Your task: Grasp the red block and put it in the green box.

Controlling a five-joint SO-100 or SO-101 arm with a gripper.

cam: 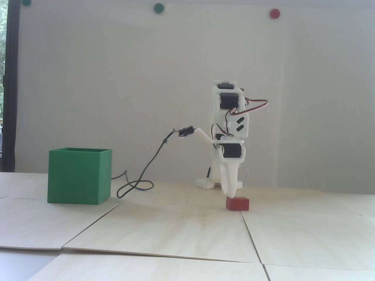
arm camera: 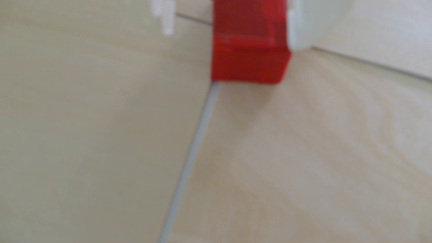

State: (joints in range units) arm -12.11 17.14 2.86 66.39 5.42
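The red block (arm camera: 249, 44) lies flat on the table (cam: 181, 231), right at a seam between two of its pale wooden panels, well apart from the green box (cam: 79, 175) that stands off to the left in the fixed view. In the wrist view the block sits between my two white fingers: the thick one (arm camera: 295, 28) is touching or just beside its right face, while the thin one (arm camera: 164, 16) is clear of its left face, with bare table showing in the gap. So my gripper (arm camera: 230, 35) is spread wide around the block and holds nothing yet. The step in hand is the grasp. To do it well I should be low enough that the pads meet the side faces and not the top edge; the wrist picture is blurred, so I judge my height only roughly, though the fixed view shows my fingertip down at the block's top. Then I should close slowly, since the thin finger has the whole gap to cross and could push the block sideways or twist it against the thick one. A square, centred squeeze comes before any lift towards the box.
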